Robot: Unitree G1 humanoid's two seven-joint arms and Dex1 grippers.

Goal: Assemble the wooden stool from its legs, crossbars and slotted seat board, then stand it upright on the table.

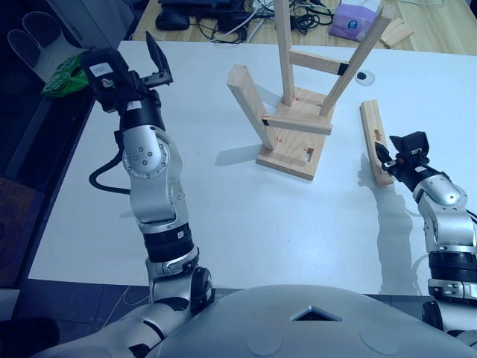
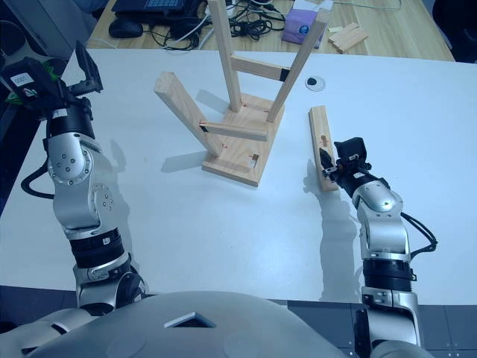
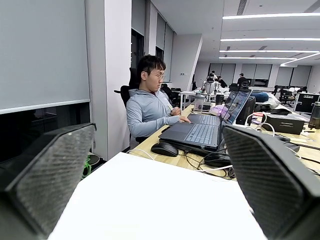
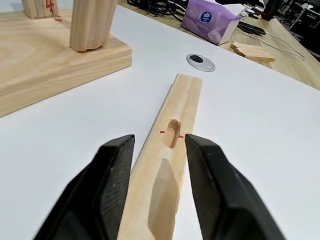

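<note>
Right gripper [image 4: 159,150] open, its fingers straddling the loose leg [image 4: 182,100] lying flat beneath it. Half-built stool [image 1: 298,145] sits well to its left. Left gripper [image 1: 159,60] wide, empty. Leg probably stiff, light and smooth: pinch the side faces, clear of the slot.

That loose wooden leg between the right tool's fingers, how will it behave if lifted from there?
The loose leg looks solid and stiff, so probably no bending. Its flat faces suggest it won't roll. The right tool straddles it near one end, so the far end may droop.
</note>
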